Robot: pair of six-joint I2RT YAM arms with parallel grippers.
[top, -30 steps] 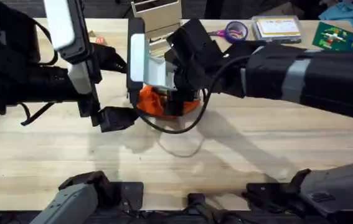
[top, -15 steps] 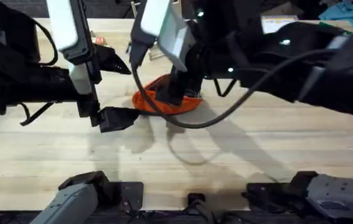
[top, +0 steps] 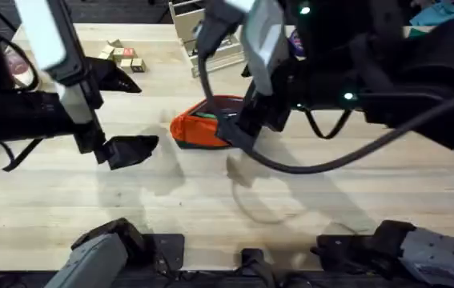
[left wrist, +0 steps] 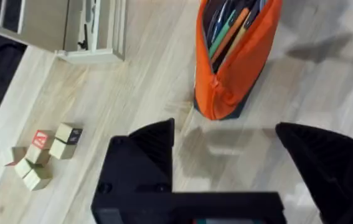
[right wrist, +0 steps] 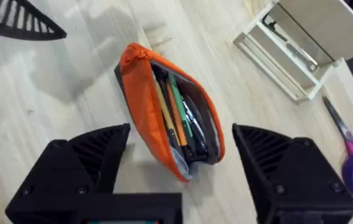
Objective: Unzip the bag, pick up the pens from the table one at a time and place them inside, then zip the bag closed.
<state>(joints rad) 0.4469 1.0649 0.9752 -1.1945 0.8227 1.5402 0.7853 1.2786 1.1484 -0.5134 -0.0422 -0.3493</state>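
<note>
two grippers sit spread and empty at this stage. nearest me, the left gripper (top: 130,150) hangs over bare table (top: 210,200), just beside the bag's closed end. the bag (top: 208,128) lies mid-table, unzipped and gaping, with pens (right wrist: 175,115) already inside it; the green pen (right wrist: 177,111) lies among them. the right gripper (top: 255,120) is above the bag's far end, fingers (right wrist: 89,155) wide on either side of it.

i judge zipping to be the remaining step. i cannot locate the pull tab. risks: nothing pins the bag, so pulling the zip may drag it; the slack mouth may snag the zip; a pen tip may block closure. beyond lie scissors (right wrist: 350,149) and blocks (left wrist: 39,158).
</note>
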